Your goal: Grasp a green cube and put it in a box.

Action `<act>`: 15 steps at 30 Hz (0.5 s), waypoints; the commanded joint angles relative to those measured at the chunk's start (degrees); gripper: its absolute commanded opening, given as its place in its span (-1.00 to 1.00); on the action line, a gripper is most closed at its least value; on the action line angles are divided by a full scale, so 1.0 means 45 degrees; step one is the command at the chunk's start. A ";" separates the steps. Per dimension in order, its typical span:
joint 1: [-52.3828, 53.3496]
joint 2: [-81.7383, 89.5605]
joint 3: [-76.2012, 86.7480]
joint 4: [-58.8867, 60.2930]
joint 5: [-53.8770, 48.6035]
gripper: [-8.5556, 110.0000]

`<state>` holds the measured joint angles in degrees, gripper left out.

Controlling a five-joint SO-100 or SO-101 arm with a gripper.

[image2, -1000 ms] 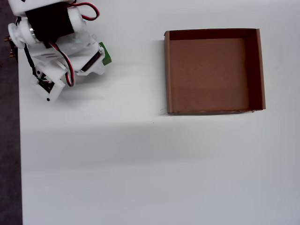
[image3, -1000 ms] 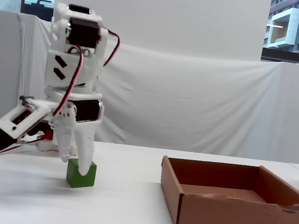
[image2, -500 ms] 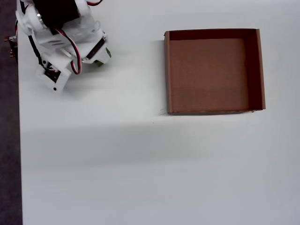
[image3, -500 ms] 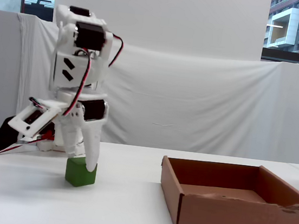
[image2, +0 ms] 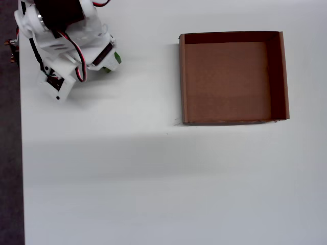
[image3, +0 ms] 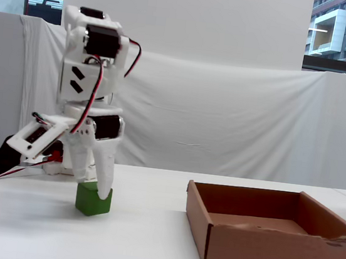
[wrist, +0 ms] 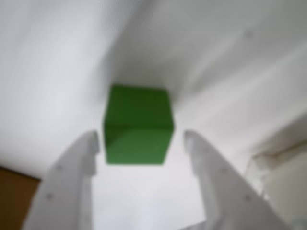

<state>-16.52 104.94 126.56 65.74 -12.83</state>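
Observation:
The green cube (wrist: 138,124) sits on the white table, blurred in the wrist view, between the tips of my white gripper (wrist: 141,143). The jaws stand open, with a gap on each side of the cube. In the fixed view the gripper (image3: 93,186) reaches down onto the cube (image3: 93,200), its fingertips low beside the top. In the overhead view the arm covers most of the cube (image2: 117,57). The brown cardboard box (image2: 182,76) lies well to the right, empty, and also shows in the fixed view (image3: 272,249).
The table's left edge (image2: 21,153) runs close to the arm in the overhead view. A white cloth backdrop (image3: 225,117) hangs behind the table. A brown patch (wrist: 14,196) shows at the wrist view's lower left.

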 commanded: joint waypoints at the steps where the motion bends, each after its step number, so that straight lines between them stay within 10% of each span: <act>1: 0.0078 -0.0059 -0.0254 -0.0215 0.0020 -0.45; 15: -0.0059 -0.0352 -0.0156 -0.0664 0.0020 -0.46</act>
<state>-16.52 103.10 126.56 62.93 -12.83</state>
